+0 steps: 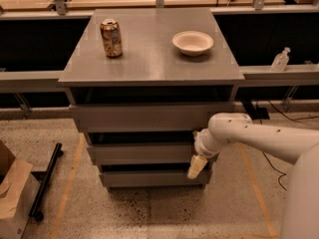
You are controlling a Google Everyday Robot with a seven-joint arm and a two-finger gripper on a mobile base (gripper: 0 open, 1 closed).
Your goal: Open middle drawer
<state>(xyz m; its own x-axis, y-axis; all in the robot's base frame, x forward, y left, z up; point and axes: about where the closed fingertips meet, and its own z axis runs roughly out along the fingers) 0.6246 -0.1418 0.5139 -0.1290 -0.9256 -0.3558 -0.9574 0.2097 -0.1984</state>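
A grey cabinet has three handleless drawers stacked under its top. The middle drawer (142, 153) has a long flat grey front, between the taller top drawer (149, 116) and the shorter bottom drawer (149, 178). A dark gap shows above its front. My white arm comes in from the right, and the gripper (196, 166) hangs at the right end of the middle drawer's front, its cream fingertip (195, 168) pointing down over the edge of the bottom drawer.
A drink can (111, 38) and a white bowl (193, 43) stand on the cabinet top (149, 63). A cardboard box (12, 198) and a black bar (46, 180) lie on the floor at left. A bottle (280, 59) stands on the right ledge.
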